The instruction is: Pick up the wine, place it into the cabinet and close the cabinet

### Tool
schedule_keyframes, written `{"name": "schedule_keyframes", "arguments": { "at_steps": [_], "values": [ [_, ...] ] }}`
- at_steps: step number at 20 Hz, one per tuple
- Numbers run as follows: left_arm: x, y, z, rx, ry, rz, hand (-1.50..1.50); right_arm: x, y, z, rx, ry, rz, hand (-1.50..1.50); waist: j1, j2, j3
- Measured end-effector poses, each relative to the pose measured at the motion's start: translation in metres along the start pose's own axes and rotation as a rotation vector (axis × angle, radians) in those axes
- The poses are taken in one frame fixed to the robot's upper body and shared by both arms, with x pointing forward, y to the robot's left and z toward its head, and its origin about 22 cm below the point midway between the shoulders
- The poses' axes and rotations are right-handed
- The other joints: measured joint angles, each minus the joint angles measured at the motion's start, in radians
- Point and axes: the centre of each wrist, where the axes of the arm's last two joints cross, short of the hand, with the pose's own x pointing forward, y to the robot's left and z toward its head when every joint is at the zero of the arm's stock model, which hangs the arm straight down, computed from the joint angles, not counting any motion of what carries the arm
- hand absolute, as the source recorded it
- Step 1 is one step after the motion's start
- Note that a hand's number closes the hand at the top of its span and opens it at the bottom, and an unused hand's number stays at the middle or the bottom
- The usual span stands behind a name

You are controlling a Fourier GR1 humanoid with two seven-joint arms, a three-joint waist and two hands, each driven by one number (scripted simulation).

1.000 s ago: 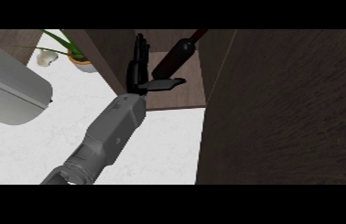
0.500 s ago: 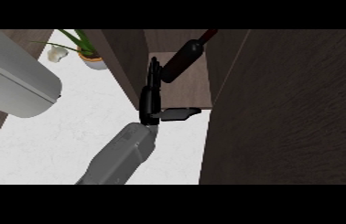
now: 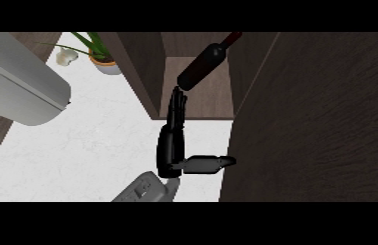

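The wine (image 3: 201, 66) lay tilted inside the open cabinet (image 3: 193, 79), on its wooden floor, neck pointing toward the back at the view's top edge, where the tip was cut off. Compared with half a second before, I saw the bottle sitting about as large and in about the same place in the head view, but free of the hand. The one hand (image 3: 172, 139) I could see had drawn back toward the cabinet's front edge: its fingers were straight, tips just short of the bottle's base, thumb stuck out sideways toward the dark door (image 3: 303, 129) at the right, holding nothing. (I could not tell from this view alone which arm it belonged to; the forearm came in at the lower edge, slightly left of centre.) The other hand did not show. On the white counter (image 3: 96, 139), near its far left corner, stood a potted plant (image 3: 103, 61), and a grey rounded appliance (image 3: 29, 89) ran off the left edge, its shape hard to make out.
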Motion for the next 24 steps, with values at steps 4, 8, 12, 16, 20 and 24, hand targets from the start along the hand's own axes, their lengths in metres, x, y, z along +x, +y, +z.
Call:
{"name": "schedule_keyframes", "arguments": {
  "at_steps": [4,8,12,16,20,24],
  "values": [
    [0.024,0.007,0.011,0.026,-0.013,0.002,-1.5,0.001,0.0,0.0,-0.001,-0.004,0.002,-1.5,0.001,0.001,0.0],
    [0.042,0.015,0.032,0.04,-0.01,-0.001,-1.5,0.003,-0.002,-0.003,-0.001,-0.003,0.012,-1.5,0.001,0.001,0.0],
    [0.059,0.025,0.049,0.047,-0.021,0.027,-1.5,0.0,-0.006,-0.001,0.008,0.002,0.027,-1.5,0.0,0.002,0.0],
    [0.076,0.038,0.068,0.012,-0.029,0.041,-1.5,-0.005,-0.005,0.002,0.047,0.032,0.015,1.5,0.001,0.002,0.0],
    [0.088,0.055,0.077,-0.032,-0.027,0.049,-1.5,-0.003,0.002,0.002,0.107,0.067,0.007,1.5,0.0,0.002,0.0],
    [0.104,0.08,0.078,-0.076,-0.024,0.057,-1.5,-0.006,0.003,0.005,0.147,0.08,0.017,1.5,-0.001,0.002,0.0]
  ]
}}
